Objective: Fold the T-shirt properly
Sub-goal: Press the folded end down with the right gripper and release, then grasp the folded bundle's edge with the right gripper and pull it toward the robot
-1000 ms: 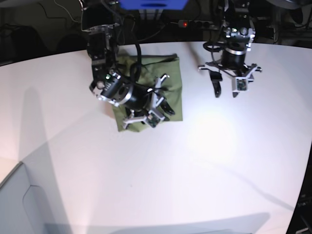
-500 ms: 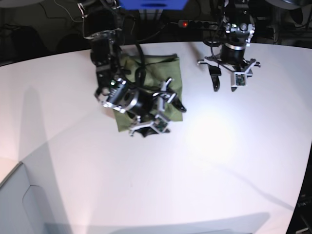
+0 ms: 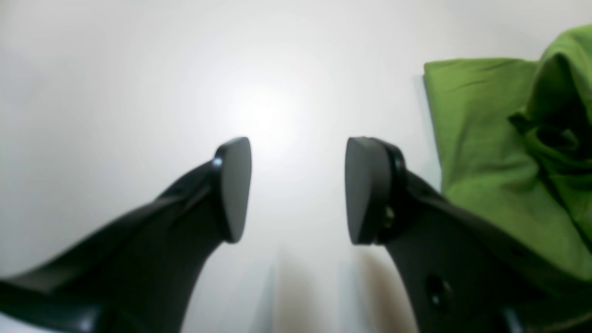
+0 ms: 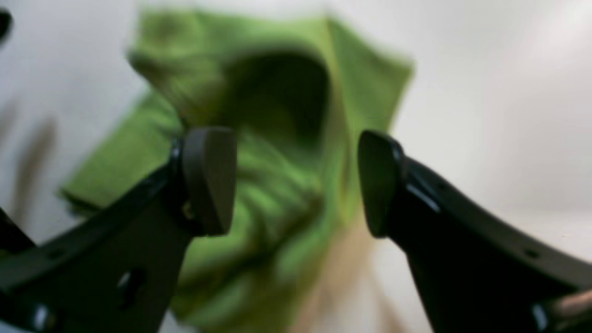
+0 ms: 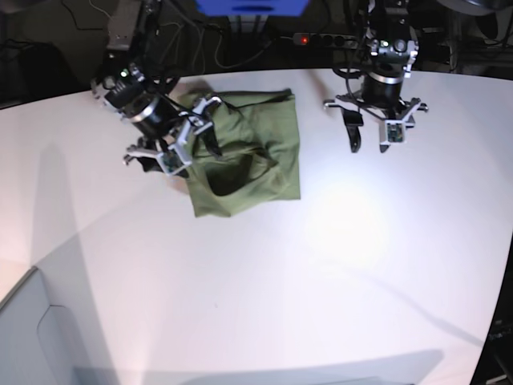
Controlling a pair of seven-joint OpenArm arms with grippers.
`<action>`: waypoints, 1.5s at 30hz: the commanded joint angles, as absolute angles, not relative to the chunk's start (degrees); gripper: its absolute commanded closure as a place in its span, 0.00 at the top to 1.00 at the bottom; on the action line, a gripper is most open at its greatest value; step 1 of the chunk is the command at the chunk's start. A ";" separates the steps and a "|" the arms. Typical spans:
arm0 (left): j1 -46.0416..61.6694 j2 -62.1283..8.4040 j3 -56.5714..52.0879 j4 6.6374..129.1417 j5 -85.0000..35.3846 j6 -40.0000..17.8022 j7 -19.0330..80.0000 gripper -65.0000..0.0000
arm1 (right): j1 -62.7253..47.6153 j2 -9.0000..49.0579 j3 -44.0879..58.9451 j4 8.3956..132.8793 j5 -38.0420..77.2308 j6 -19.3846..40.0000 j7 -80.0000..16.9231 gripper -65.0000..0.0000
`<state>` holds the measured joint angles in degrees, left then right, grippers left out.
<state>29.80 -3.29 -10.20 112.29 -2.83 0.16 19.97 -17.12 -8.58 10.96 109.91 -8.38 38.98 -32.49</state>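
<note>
The olive-green T-shirt [image 5: 268, 136] lies folded into a rough rectangle on the white table [image 5: 321, 265], with a raised, puckered loop of cloth near its front edge. My right gripper [image 5: 180, 144] hovers at the shirt's left edge, open and holding nothing. In its wrist view the blurred T-shirt [image 4: 277, 203] lies below and beyond the open right gripper [image 4: 296, 180]. My left gripper [image 5: 370, 138] hangs open over bare table to the right of the shirt. Its wrist view shows the open left gripper [image 3: 298, 185] and the T-shirt [image 3: 481, 152] off to the right.
Dark clutter lines the far side of the table, with cables, a power strip [image 5: 321, 38] with a red light and a blue box [image 5: 252, 6]. A grey panel [image 5: 32, 337] stands at the lower left corner.
My right gripper opened, let go of the cloth and pulled back left and away from the shirt's front part to its left edge. The left gripper drifted slightly toward the back.
</note>
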 commanded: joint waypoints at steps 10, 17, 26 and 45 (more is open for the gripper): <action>28.88 -3.82 -10.15 113.36 -2.86 0.22 18.59 0.48 | -18.86 -8.92 10.42 108.97 -6.90 40.00 -30.64 0.55; 29.14 -3.82 -10.24 113.36 -2.86 0.22 18.51 0.48 | -18.15 -8.92 10.33 105.89 -6.73 40.00 -30.55 0.54; 29.05 -3.82 -10.24 113.36 -2.86 0.31 18.51 0.48 | -19.74 -8.92 5.85 106.07 -6.64 40.00 -30.46 0.04; 26.24 -3.56 -15.08 113.27 -2.86 0.22 18.86 0.48 | -22.46 0.40 -17.80 107.21 -6.99 40.00 -30.55 0.22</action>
